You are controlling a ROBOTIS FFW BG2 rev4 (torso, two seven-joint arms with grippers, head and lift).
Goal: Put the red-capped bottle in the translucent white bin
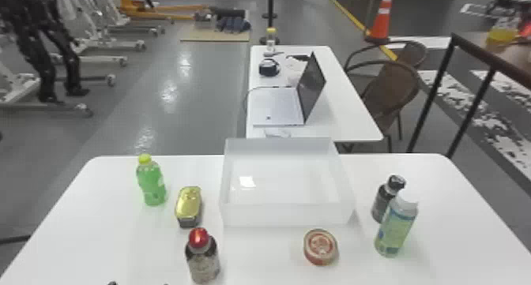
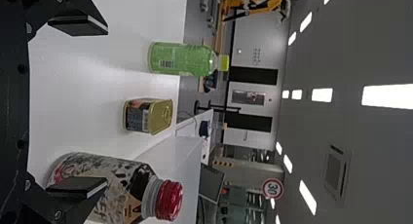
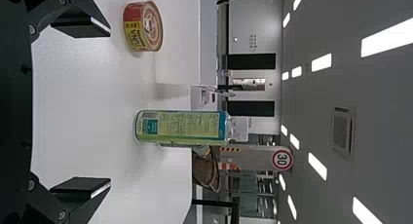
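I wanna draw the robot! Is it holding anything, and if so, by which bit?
Nothing is held: the left gripper and the right gripper are both open, with nothing pinched between their fingers.

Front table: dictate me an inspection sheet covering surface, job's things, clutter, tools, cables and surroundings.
Surface: white table, no spill seen.
Job's things: red-capped bottle upright, outside the translucent white bin, nearer the robot and to the left.
Clutter: green bottle and gold-topped can left of the bin; round red can in front; dark-capped bottle and pale-capped bottle to the right.
Tools: left tool and right tool both open, holding nothing.
Cables: a thin dark one by the laptop on the far table.
Surroundings: brown chair beside the far table; orange cone beyond.
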